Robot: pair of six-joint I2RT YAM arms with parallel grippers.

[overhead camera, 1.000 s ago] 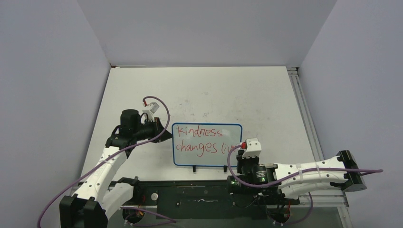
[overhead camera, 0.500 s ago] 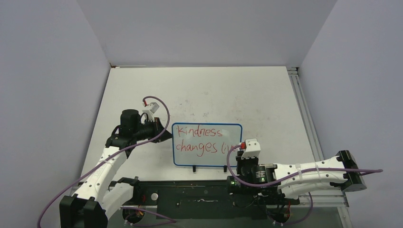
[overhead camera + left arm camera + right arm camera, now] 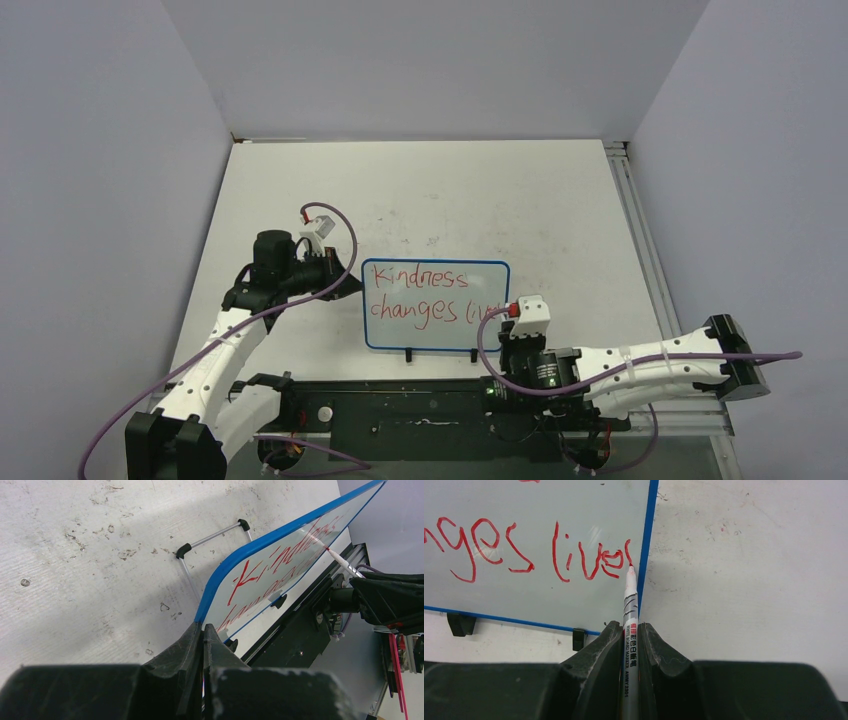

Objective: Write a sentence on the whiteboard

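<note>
The whiteboard (image 3: 432, 335), blue-framed with two black clips on its near edge, stands on the white table and reads "Kindness changes lives" in red. My left gripper (image 3: 347, 276) is shut on the board's left edge; the left wrist view shows the fingers (image 3: 192, 635) pinched on the blue frame (image 3: 260, 542). My right gripper (image 3: 506, 338) is shut on a silver whiteboard marker (image 3: 629, 605). The marker's red tip touches the whiteboard (image 3: 524, 595) at the end of "lives", right beside its right frame edge.
A black base plate (image 3: 400, 415) runs along the near edge under both arms. An aluminium rail (image 3: 640, 230) lines the table's right side. Grey walls close in the left, back and right. A metal stand leg (image 3: 215, 535) juts out behind the board.
The right gripper with the marker has shifted slightly down and toward the near edge. The last word has grown by a stroke. The left arm has not moved.
</note>
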